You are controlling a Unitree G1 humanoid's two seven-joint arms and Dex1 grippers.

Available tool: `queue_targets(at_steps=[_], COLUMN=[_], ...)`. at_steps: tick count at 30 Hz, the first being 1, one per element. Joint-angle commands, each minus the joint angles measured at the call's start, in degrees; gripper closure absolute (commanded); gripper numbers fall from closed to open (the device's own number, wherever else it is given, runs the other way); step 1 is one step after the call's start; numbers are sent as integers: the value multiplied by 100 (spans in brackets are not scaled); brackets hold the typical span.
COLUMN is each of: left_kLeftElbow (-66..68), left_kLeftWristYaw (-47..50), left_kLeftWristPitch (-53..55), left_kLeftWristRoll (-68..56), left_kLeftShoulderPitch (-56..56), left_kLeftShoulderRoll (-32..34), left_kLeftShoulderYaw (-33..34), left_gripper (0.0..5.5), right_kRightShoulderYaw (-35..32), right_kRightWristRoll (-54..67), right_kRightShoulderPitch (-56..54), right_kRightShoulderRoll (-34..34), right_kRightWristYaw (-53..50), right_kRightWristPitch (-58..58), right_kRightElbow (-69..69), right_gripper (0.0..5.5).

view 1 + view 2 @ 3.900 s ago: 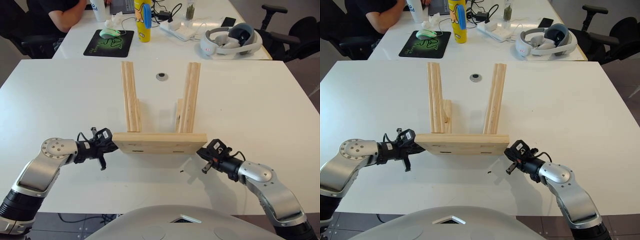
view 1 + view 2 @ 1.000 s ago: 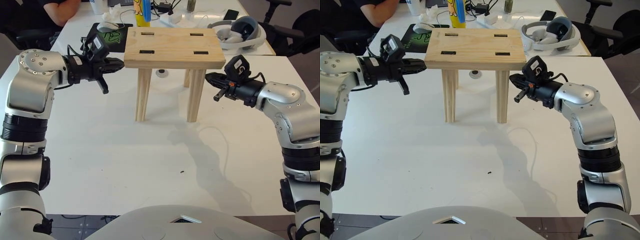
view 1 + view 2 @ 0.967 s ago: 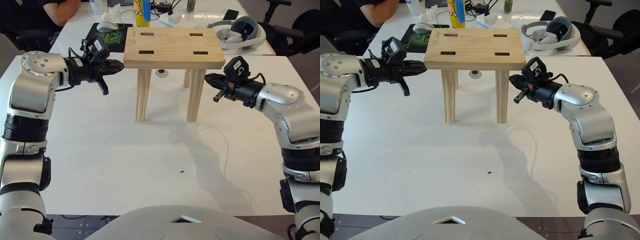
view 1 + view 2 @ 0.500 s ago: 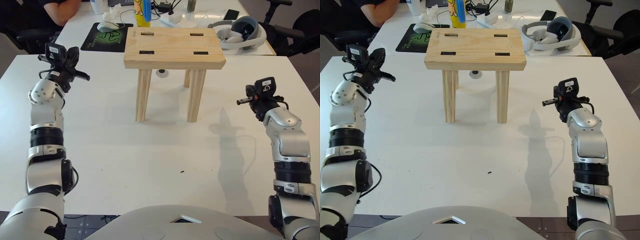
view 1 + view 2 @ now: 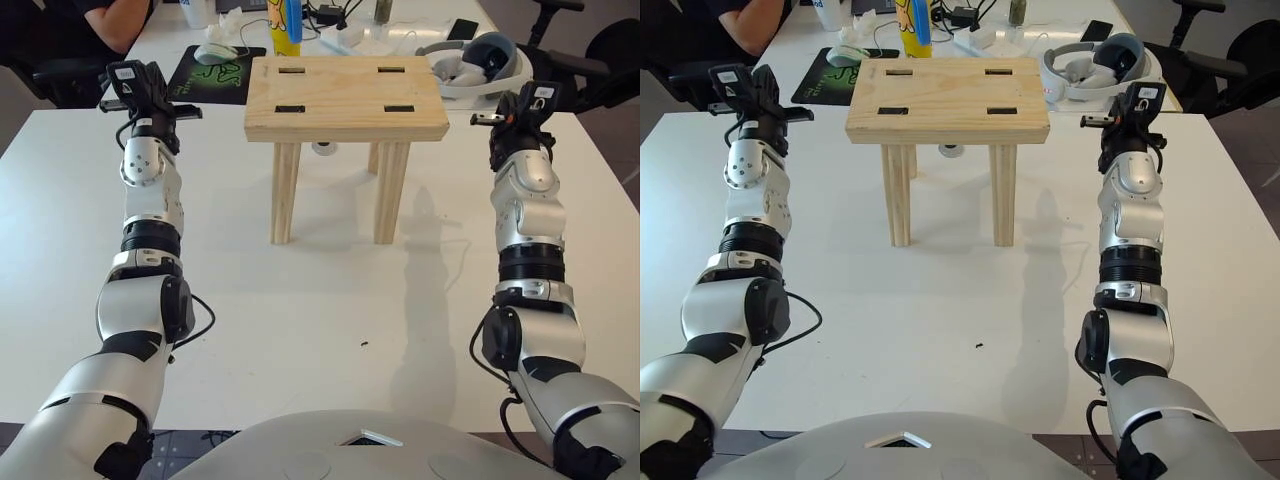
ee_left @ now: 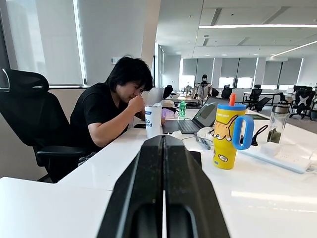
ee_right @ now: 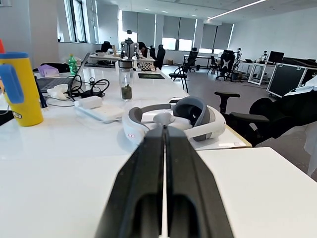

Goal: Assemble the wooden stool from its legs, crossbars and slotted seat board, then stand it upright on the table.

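On white table, slotted wooden stool upright, left gripper and right gripper closed.

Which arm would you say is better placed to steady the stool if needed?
Right, marginally: the right claw hangs nearer the stool than the left claw; both are shut and apart from it.

The pale wooden stool stands upright on the white surface, toward the far middle, four slots in its seat board.
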Motion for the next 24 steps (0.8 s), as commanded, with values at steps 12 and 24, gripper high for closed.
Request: queue_targets(at_steps=[12,24], left_kLeftElbow=[436,469], left_kLeftWristYaw=[-16,36], left_kLeftWristPitch=[-359,-475], left_kLeftWristRoll=[6,122], left_kLeftShoulderPitch=[-276,-302], left_kLeftShoulderRoll=[-97,-188], left_kLeftShoulderYaw=[29,-83], left_gripper=[549,549], right_kRightShoulderYaw=[37,59], right_kRightWristRoll=[-211,-193], right_kRightShoulderPitch=[-361,-359], right_kRightShoulderRoll=[-46,51], right_kRightWristYaw=[-202,-313], right_kRightWristPitch=[-584,-704], right_kRightElbow=[952,1101], right_gripper=[550,550])
